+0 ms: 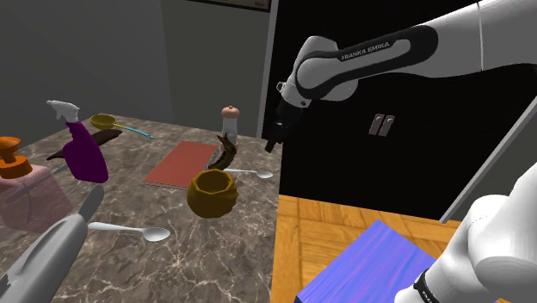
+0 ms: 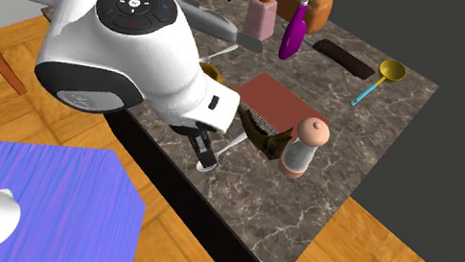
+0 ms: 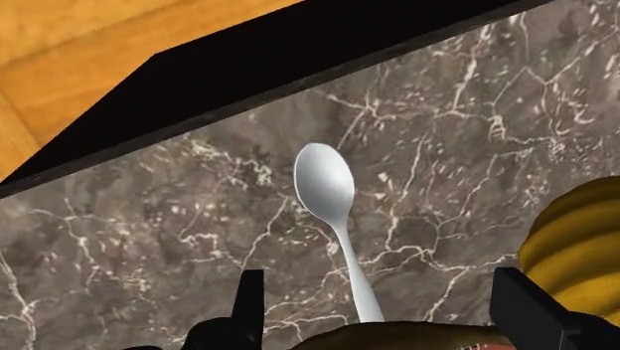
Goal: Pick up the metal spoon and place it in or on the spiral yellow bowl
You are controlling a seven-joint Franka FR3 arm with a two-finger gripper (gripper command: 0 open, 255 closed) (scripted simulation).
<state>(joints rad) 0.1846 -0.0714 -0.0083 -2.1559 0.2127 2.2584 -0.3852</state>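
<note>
A pale grey spoon (image 3: 326, 189) lies flat on the marble table, its bowl toward the table's edge and its handle running back under my hand. My gripper (image 3: 383, 320) hangs above it, open, with the handle between the two spread fingers and untouched. In the shoulder view the gripper (image 1: 275, 138) hovers over the table's right edge, above this spoon (image 1: 257, 174). The ribbed yellow bowl (image 1: 212, 193) stands upright just left of the spoon. In the second exterior view the gripper (image 2: 203, 142) is directly over the spoon (image 2: 209, 162).
A second spoon (image 1: 131, 231) lies near the front. A red mat (image 1: 181, 163), brown curved object (image 1: 224, 156), pepper grinder (image 1: 230, 121), purple spray bottle (image 1: 84, 148), pink soap dispenser (image 1: 26, 185) and yellow scoop (image 1: 107, 122) stand behind. The blue box (image 1: 370, 262) sits on the floor.
</note>
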